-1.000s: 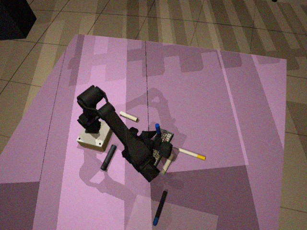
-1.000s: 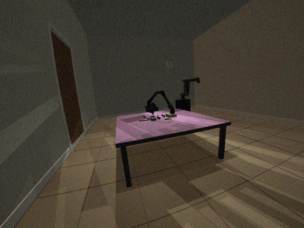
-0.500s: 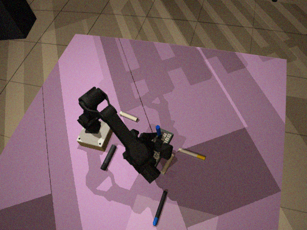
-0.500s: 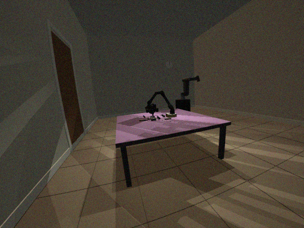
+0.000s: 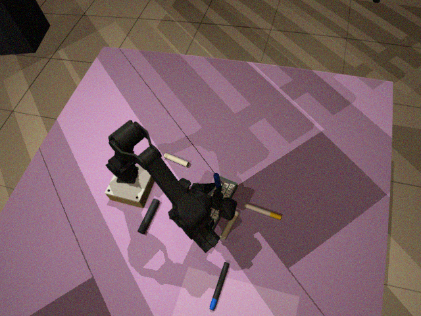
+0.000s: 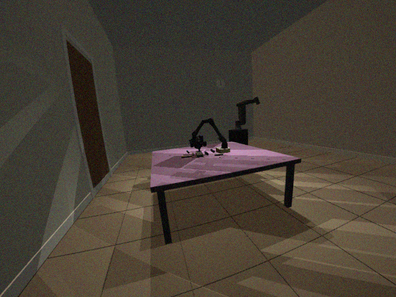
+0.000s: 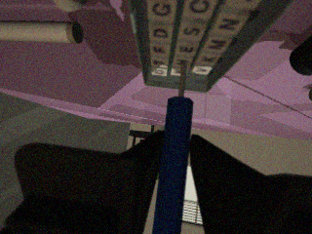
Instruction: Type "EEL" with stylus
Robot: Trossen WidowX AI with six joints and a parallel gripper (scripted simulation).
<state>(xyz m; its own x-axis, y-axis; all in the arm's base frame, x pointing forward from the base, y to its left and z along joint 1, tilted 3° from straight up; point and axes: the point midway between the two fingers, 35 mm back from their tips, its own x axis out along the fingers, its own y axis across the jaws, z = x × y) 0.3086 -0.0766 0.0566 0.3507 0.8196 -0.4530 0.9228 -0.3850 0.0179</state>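
Pink worktop (image 5: 88, 112) (image 6: 255, 156) carried the keyboard (image 5: 232, 186) (image 6: 199, 155) (image 7: 175, 84); jaws (image 5: 217, 195) (image 6: 199, 149) gripped the stylus (image 5: 217, 180) (image 7: 176, 161), keying apparently underway, careful alignment needed next.

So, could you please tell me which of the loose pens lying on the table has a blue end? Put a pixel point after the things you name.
The black pen (image 5: 219, 286) nearest the bottom of the top view; the other loose ones show no blue.

The keyboard (image 5: 233, 186) (image 6: 199, 154) (image 7: 210, 84) lies on the desk (image 5: 339, 237) (image 6: 255, 159) (image 7: 112, 104).
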